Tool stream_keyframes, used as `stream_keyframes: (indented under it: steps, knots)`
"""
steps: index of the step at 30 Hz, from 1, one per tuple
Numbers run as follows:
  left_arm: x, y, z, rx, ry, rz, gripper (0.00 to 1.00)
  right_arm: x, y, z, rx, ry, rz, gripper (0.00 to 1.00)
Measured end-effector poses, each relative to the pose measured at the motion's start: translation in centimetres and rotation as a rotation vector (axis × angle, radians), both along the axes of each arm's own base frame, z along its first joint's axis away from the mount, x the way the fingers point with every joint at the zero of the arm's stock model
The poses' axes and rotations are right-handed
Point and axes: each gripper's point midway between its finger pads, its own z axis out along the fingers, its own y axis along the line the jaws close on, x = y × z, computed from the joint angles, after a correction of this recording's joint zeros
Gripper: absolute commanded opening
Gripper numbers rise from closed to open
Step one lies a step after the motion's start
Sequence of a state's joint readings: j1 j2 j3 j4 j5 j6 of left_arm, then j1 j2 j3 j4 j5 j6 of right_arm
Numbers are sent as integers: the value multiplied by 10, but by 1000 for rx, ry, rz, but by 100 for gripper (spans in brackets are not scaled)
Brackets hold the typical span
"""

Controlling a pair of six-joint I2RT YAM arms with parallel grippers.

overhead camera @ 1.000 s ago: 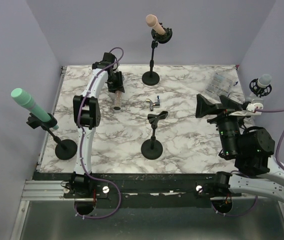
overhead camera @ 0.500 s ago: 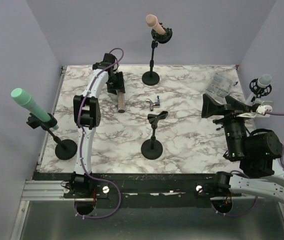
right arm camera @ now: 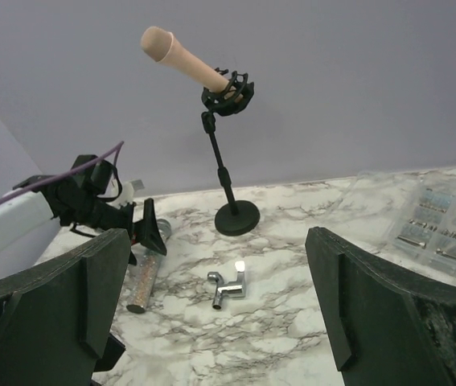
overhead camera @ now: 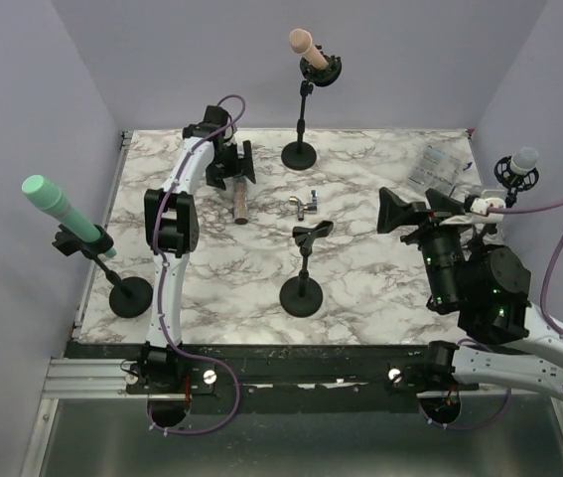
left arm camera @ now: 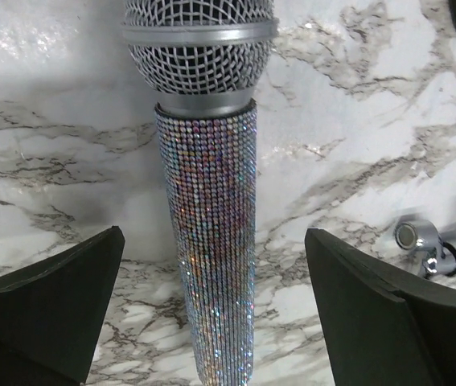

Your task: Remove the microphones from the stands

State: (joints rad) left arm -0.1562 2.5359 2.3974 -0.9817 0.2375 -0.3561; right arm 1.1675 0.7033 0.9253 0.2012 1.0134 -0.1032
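No text, label, brand, number or sign can be read in any view. The microphone (left arm camera: pixel 207 241), seen close up, shows no lettering. The bag (overhead camera: pixel 442 167) at the table's (overhead camera: pixel 380 283) far right is too small and blurred to read.

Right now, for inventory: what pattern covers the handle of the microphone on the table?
Multicoloured rhinestone glitter; microphone clearest in left wrist view.

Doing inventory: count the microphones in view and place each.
4: green microphone on the left stand; peach microphone on the back stand; pale microphone on the far-right stand; glittery microphone lying on the table by the left gripper. None seems hidden.
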Motion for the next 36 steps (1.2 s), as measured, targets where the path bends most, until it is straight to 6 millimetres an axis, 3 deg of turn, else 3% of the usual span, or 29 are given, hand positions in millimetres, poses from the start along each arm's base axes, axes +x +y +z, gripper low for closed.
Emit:
stream_keyframes:
  steps: [3,6,9,15,18,21,25,28,33,36]
  knots:
    - [-5,-4,15,-29,-10,-13,99,3,10,-5,-22,27,10,100]
    - [-10,-10,42,-73,-42,-25,98,6,21,-10,-32,56,26,100]
    - [-26,-16,85,-119,-94,-39,99,8,33,-17,-38,95,49,100]
    - [-81,-34,189,-190,-268,-115,98,2,63,-33,-40,171,183,100]
    - [-114,-52,234,-225,-377,-191,99,-3,82,-35,-52,208,272,100]
    - [-152,-72,266,-262,-466,-285,98,-7,105,-40,-85,249,352,100]
    - [-199,-94,295,-281,-553,-417,98,-9,129,-59,-160,309,417,100]
    - [-225,-97,306,-266,-620,-482,99,-8,137,-74,-211,342,429,100]
    - [-245,-73,296,-171,-705,-465,99,-6,138,-83,-265,345,424,100]
    - [-244,-67,296,-122,-757,-458,99,-4,138,-84,-280,336,416,100]
